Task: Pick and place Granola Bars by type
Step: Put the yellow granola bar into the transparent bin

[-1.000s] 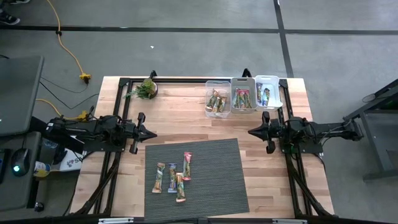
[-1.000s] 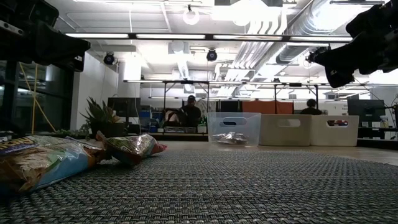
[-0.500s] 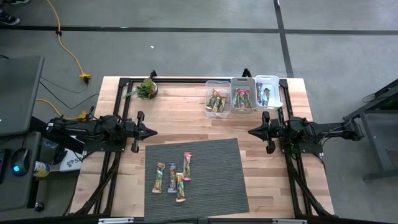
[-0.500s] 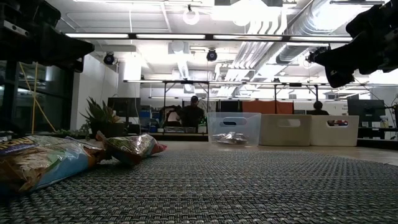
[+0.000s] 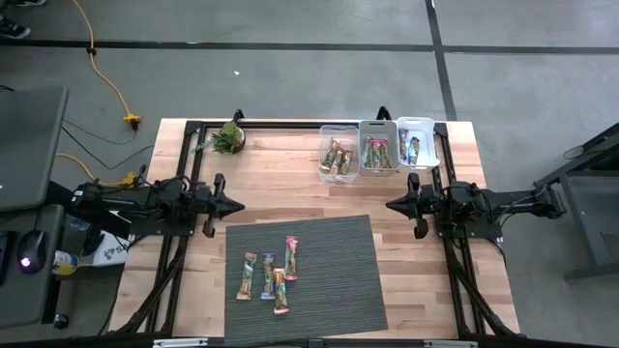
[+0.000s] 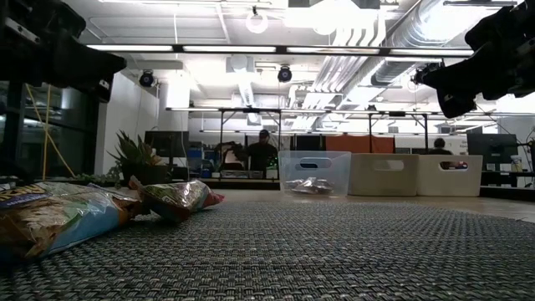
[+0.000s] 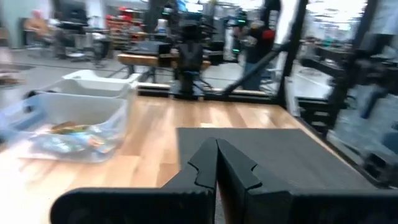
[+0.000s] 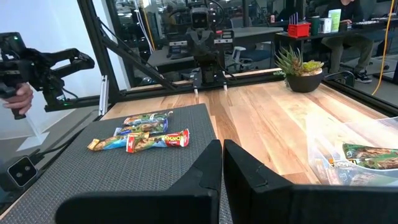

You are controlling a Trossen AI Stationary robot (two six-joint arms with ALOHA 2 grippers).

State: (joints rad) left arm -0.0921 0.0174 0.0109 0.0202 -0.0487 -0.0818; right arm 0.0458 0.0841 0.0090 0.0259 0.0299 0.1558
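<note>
Several granola bars [image 5: 269, 275] lie flat on the dark woven mat [image 5: 329, 290] near the table's front, a pink one [image 5: 290, 258] farthest back; they also show in the right wrist view [image 8: 149, 134]. More bars lie in three bins [image 5: 378, 147] at the far right. My left gripper [image 5: 239, 206] hovers shut at the mat's far left corner, pointing level toward the right. My right gripper [image 5: 389, 205] hovers shut at the mat's far right corner, facing it. Both are shut on nothing [image 7: 216, 149] [image 8: 222, 149].
A small potted plant [image 5: 229, 137] stands at the table's far left. Bare wood lies between the mat and the bins [image 7: 74, 118]. Black frame rails run along the table's sides [image 5: 184, 174]. A person's hand [image 8: 18, 93] holds a dark handle beyond the table's edge.
My left gripper has rolled a little about the line it points along, staying where it was. The bars and my right gripper have kept still.
</note>
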